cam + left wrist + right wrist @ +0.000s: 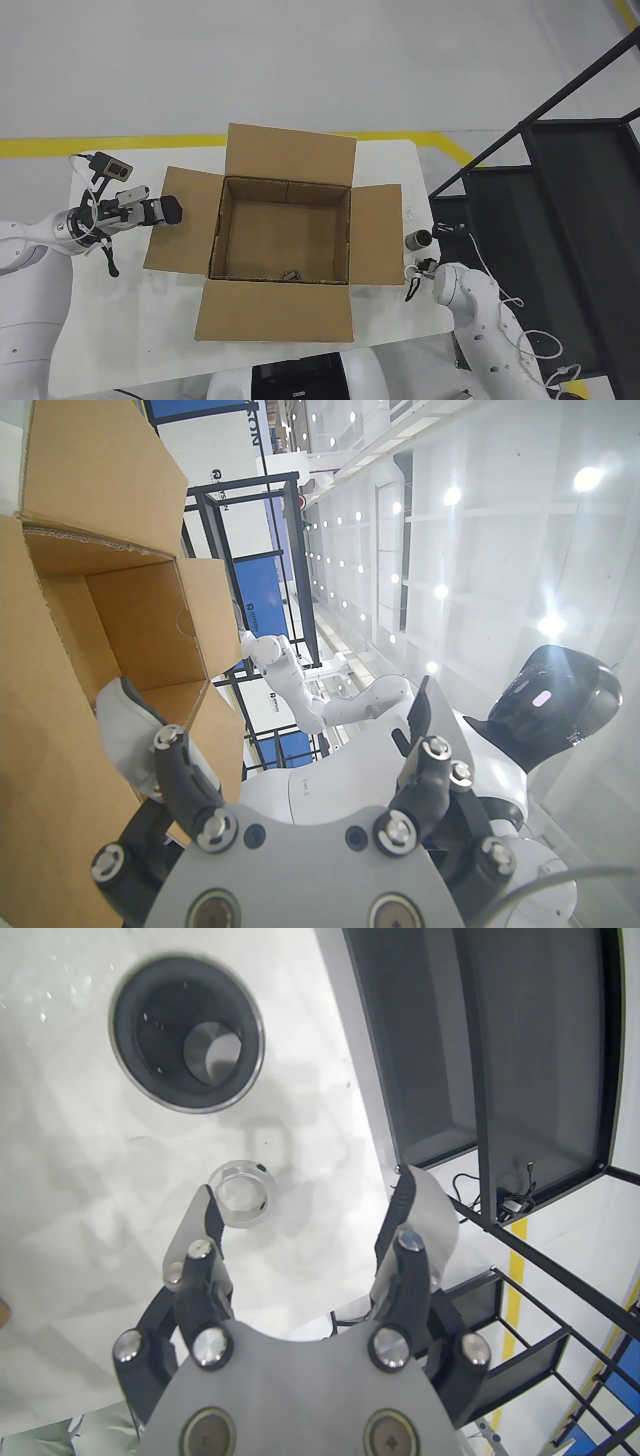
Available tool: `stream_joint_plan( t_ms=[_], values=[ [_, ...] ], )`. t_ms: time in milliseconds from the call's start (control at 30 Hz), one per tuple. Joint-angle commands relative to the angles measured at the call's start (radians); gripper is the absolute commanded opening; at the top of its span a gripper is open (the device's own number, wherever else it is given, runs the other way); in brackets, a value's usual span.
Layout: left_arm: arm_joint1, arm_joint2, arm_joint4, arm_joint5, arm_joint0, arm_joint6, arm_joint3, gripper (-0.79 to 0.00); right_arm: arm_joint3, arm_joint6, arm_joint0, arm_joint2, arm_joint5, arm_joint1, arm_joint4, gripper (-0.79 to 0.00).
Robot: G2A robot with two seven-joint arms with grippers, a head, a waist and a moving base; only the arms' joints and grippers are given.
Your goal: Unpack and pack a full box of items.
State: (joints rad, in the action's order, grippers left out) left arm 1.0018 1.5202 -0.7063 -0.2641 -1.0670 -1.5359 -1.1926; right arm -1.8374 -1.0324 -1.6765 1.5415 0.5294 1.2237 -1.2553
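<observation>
A brown corrugated cardboard box (275,312), flaps splayed, sits on the smooth white table (390,160). The left gripper (270,695), fingers apart and empty, hangs beside its left flap. The right gripper (305,1183), fingers spread, hovers above a small shiny ring (242,1193) near a dark metal-rimmed cylinder (187,1058).

Both arms are glossy white, built of rounded, jointed segments. The left arm (40,240), on the left side of the box (290,150), carries a small grey block on a black stalk and thin white cables near the wrist. The right arm (480,310), past the box's opposite flap, trails thin cables too. The left gripper (271,682) and right gripper (305,1180) look alike: pale grey wrist plate, round silver screws, two brassy screws, black linkages, white-backed fingers with ribbed black pads. The head (555,705) is a glossy black visor above a white torso (350,790).
</observation>
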Motion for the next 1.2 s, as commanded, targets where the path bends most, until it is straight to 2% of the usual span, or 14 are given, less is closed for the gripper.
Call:
stream_joint_plan(
  t_ms=[0,267,400,500,633,733,833,1000,1167],
  values=[
    [0.000,0.000,0.000,0.000,0.000,0.000,0.000,0.000,-0.071,-0.008,-0.021,0.052,0.003,-0.002,0.019,0.000],
    [0.000,0.000,0.000,0.000,0.000,0.000,0.000,0.000,-0.359,0.000,-0.049,0.245,-0.008,-0.002,0.214,0.000],
    [0.000,0.000,0.000,0.000,0.000,0.000,0.000,0.000,-0.468,0.002,-0.027,0.281,-0.038,0.001,0.342,0.000],
    [0.000,0.000,0.000,0.000,0.000,0.000,0.000,0.000,-0.513,-0.029,0.004,0.270,-0.111,0.000,0.459,0.000],
    [0.000,0.000,0.000,0.000,0.000,0.000,0.000,0.000,-0.513,-0.074,0.074,0.174,-0.214,-0.005,0.524,0.000],
    [0.000,0.000,0.000,0.000,0.000,0.000,0.000,0.000,-0.513,-0.117,0.122,0.061,-0.240,-0.007,0.511,0.000],
    [0.000,0.000,0.000,0.000,0.000,0.000,0.000,0.000,-0.513,-0.157,0.163,-0.068,-0.215,-0.007,0.468,0.000],
    [0.000,0.000,0.000,0.000,0.000,0.000,0.000,0.000,-0.506,-0.229,0.236,-0.250,-0.108,0.000,0.392,0.000],
    [0.000,0.000,0.000,0.000,0.000,0.000,0.000,0.000,-0.420,-0.264,0.331,-0.417,-0.006,0.014,0.305,0.000]
  ],
)
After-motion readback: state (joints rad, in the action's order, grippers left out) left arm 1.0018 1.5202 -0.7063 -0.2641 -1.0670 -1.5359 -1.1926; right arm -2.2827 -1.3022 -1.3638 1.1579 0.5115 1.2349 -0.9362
